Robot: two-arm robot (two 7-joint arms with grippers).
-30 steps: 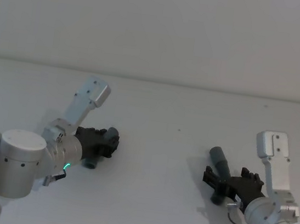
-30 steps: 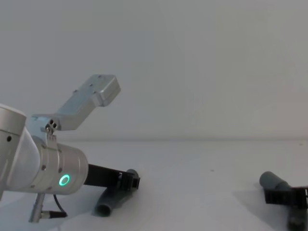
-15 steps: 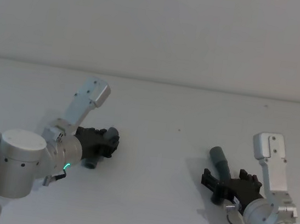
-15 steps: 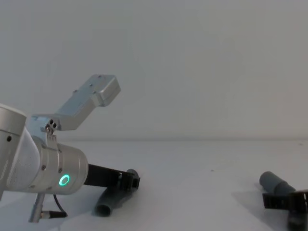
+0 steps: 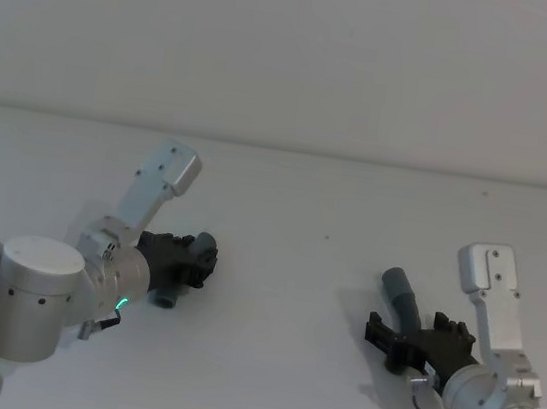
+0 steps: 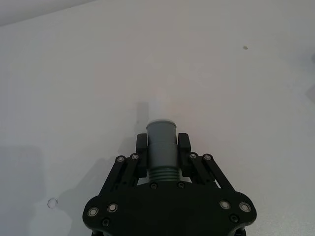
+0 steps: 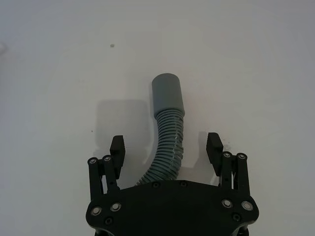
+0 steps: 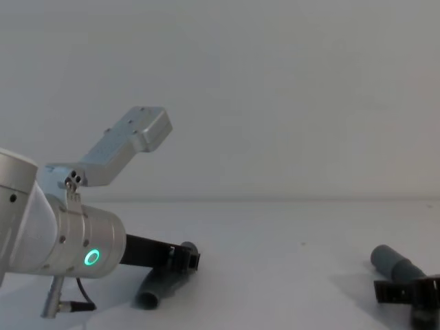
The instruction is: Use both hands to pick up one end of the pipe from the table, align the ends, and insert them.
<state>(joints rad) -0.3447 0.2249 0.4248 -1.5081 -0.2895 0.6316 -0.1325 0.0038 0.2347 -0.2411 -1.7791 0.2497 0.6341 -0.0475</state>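
Snugly, pipe (image 6: pixel 161 132) in left gripper (image 6: pixel 162 145), right gripper (image 7: pixel 166 144) open and empty

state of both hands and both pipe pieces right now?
left hand: shut on left pipe
right hand: open, fingers either side of right pipe
left pipe: gripped at cuff, free end on table
right pipe: lying on table, not gripped
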